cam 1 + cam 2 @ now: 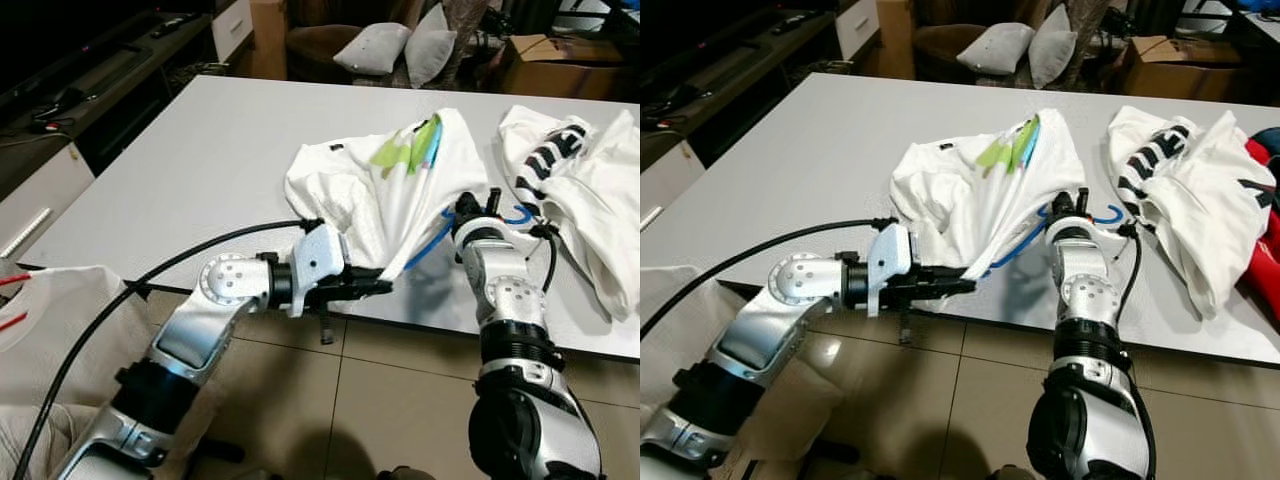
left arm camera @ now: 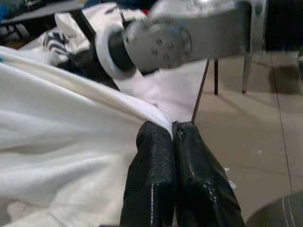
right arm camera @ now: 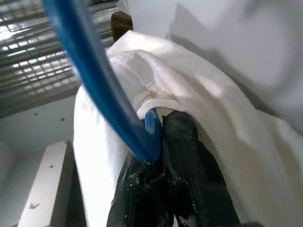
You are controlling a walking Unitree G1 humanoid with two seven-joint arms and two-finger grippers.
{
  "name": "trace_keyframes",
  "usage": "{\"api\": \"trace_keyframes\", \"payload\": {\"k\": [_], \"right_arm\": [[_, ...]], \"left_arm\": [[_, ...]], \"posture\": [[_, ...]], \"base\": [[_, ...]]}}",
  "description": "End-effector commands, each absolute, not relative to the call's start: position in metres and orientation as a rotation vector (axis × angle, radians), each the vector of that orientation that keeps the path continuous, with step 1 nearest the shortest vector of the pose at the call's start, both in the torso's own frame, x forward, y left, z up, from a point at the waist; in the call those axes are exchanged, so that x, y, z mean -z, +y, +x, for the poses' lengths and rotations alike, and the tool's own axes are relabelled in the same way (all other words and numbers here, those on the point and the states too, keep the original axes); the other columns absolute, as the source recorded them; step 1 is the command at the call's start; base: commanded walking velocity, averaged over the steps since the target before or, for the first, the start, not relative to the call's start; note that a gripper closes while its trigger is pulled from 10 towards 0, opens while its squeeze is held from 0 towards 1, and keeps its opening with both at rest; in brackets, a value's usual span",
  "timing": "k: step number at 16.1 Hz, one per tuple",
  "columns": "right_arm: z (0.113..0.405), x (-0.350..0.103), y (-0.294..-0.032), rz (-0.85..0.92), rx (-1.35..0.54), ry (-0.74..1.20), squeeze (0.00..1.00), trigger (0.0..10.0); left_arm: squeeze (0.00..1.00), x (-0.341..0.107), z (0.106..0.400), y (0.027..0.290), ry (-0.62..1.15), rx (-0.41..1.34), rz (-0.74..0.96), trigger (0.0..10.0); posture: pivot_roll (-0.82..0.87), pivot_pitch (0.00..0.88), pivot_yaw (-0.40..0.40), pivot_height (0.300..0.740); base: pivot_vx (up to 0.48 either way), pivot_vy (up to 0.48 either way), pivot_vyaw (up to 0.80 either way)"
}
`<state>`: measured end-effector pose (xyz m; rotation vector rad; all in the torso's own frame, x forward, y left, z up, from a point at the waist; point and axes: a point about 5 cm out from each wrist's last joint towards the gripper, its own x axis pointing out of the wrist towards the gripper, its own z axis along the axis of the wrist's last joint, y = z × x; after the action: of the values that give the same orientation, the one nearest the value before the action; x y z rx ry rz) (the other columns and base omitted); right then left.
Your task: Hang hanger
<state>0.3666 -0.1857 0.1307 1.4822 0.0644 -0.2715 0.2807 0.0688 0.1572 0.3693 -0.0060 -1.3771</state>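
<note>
Left pincer is clamped on the hem of the white T-shirt, stretching it off the near edge of the white table. Right pincer, just to the right, is closed on the blue hanger, whose bar runs under the shirt. A second white garment lies farther right on the table.

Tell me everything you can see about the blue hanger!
The hanger is thin, bright blue and looks like plastic. Most of it is tucked inside the white shirt on the table; a slanted bar and a curl peek out. The right gripper pinches it next to the shirt's hem.
</note>
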Motion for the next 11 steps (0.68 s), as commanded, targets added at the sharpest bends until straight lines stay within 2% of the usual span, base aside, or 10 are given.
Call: {"api": "trace_keyframes", "payload": {"k": [1, 6, 9, 11], "right_arm": [[0.372, -0.15, -0.194, 1.537, 0.241, -0.039, 0.0, 10.0], [0.377, -0.16, -0.184, 1.57, 0.153, -0.086, 0.0, 10.0], [0.382, -0.168, -0.172, 1.53, 0.073, -0.082, 0.0, 10.0], [0.378, -0.149, -0.153, 1.469, 0.09, 0.006, 0.0, 10.0]], "left_arm": [[0.0, -0.15, 0.277, 0.067, 0.018, 1.401, 0.396, 0.0], [0.0, -0.162, 0.275, 0.056, -0.023, 1.439, 0.306, 0.0], [0.0, -0.182, 0.276, 0.043, -0.102, 1.46, 0.186, 0.0], [0.0, -0.179, 0.291, 0.035, -0.108, 1.34, 0.195, 0.0]], "posture": [[-0.13, 0.0, 0.023, 0.74], [-0.11, 0.0, 0.007, 0.74], [-0.09, 0.0, -0.003, 0.74], [-0.1, 0.0, 0.021, 0.74]], "base": [[0.0, 0.0, 0.0], [0.0, 0.0, 0.0], [0.0, 0.0, 0.0], [0.0, 0.0, 0.0]]}}
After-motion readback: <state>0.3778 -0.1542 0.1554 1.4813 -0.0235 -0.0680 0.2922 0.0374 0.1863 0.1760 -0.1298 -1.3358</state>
